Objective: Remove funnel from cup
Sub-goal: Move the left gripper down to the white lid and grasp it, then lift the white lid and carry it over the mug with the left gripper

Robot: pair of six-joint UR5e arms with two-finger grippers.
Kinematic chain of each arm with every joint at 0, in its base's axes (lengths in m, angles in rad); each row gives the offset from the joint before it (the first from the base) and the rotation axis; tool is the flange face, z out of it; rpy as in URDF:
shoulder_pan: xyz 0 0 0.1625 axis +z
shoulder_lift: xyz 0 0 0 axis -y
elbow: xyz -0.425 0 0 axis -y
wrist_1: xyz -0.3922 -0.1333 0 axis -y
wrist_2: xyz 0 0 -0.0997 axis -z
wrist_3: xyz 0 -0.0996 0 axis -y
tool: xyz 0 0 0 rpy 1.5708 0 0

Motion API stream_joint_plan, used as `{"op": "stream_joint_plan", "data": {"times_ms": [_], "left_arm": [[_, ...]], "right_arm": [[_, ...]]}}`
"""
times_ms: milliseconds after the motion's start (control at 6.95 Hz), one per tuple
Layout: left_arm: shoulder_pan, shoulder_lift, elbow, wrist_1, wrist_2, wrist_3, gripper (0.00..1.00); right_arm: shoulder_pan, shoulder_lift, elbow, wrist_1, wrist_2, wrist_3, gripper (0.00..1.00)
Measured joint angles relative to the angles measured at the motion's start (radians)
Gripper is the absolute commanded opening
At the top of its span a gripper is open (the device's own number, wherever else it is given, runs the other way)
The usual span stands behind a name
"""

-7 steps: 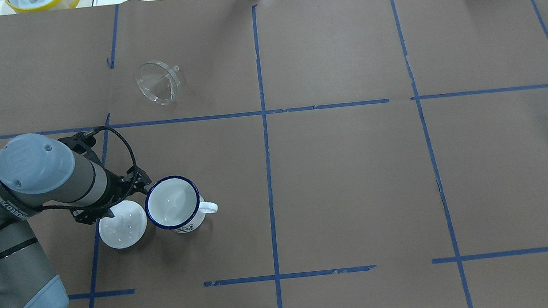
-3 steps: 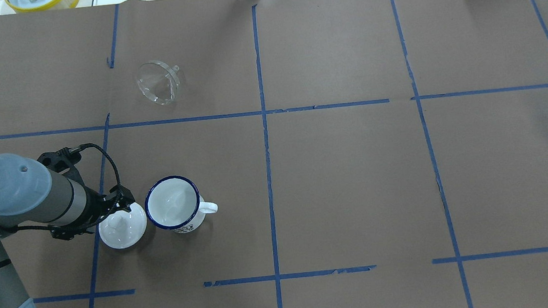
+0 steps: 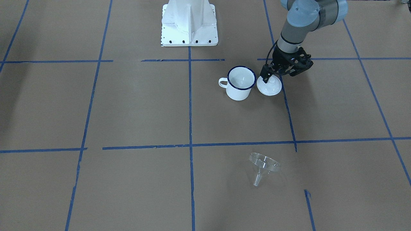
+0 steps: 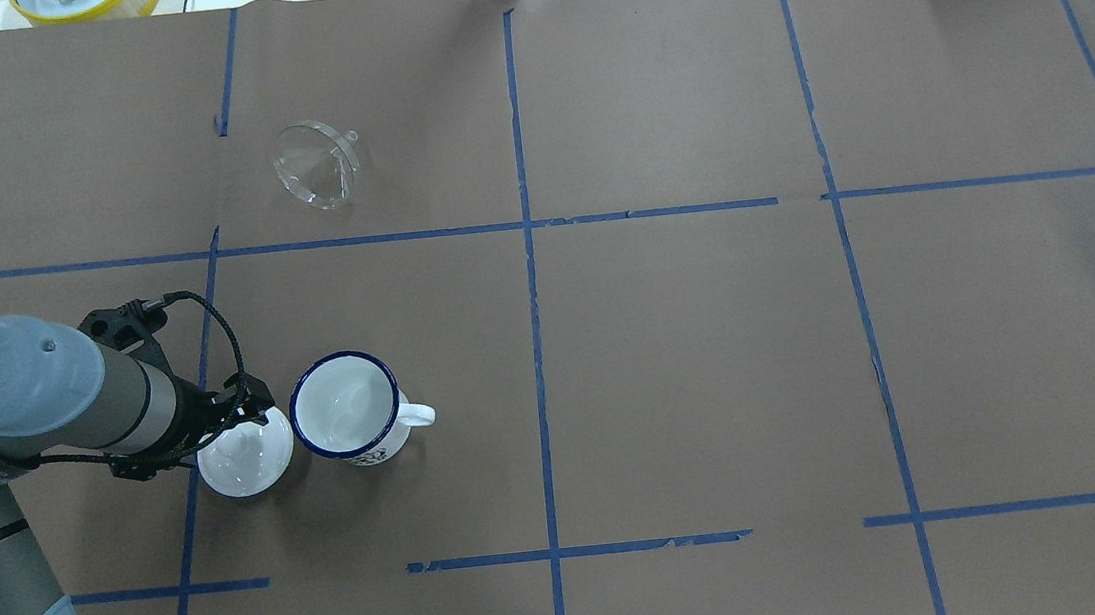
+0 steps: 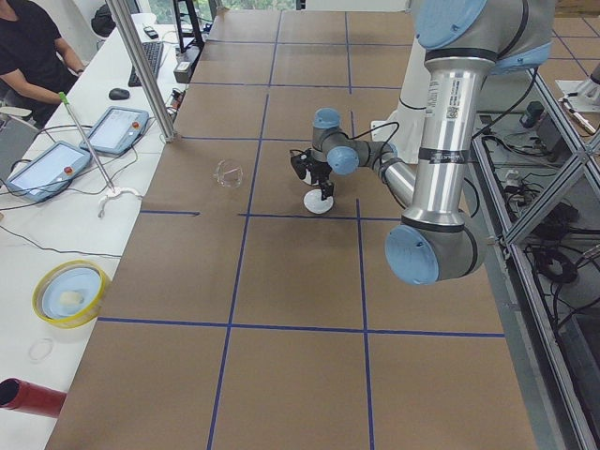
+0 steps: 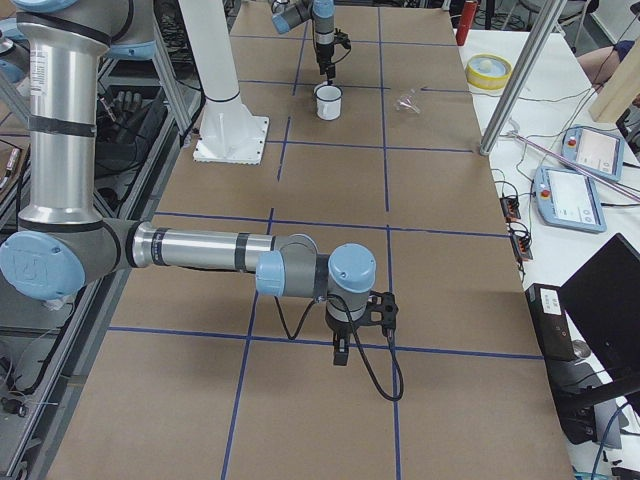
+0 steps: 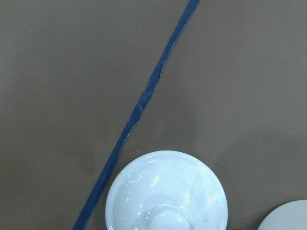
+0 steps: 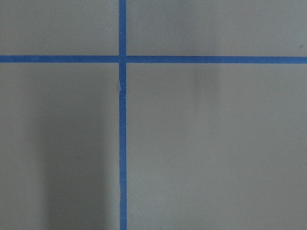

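Note:
The clear funnel lies on its side on the brown paper, far from the cup; it also shows in the front view. The cup, a white mug with a dark blue rim, stands upright and empty. My left gripper hangs just over the edge of a white domed lid beside the cup, and its fingers look shut with nothing in them. In the overhead view the left gripper is left of the cup. My right gripper hangs over bare paper far from both; it is open.
The white lid with a knob rests on the paper, touching or nearly touching the cup's left side; it fills the bottom of the left wrist view. The robot base plate stands behind the cup. Blue tape lines cross the table.
My left arm has shifted a little leftward and is still over the lid. The cup, lid and funnel have not moved.

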Motion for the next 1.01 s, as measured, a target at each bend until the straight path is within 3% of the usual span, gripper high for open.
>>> {"op": "stream_joint_plan", "data": {"times_ms": [144,288,432,1007], "left_arm": [[0.002,-0.004,0.022,-0.021,0.000,-0.008,0.69],[0.004,-0.005,0.032,-0.033,0.001,-0.012,0.29],[0.005,-0.005,0.036,-0.037,0.001,-0.020,0.00],[-0.004,0.001,-0.017,-0.002,-0.002,-0.043,0.00]], "right_arm": [[0.000,0.000,0.001,0.000,0.000,0.000,1.00],[0.000,0.000,0.001,0.000,0.000,0.000,1.00],[0.000,0.000,0.001,0.000,0.000,0.000,1.00],[0.000,0.000,0.000,0.000,0.000,0.000,1.00]]}}
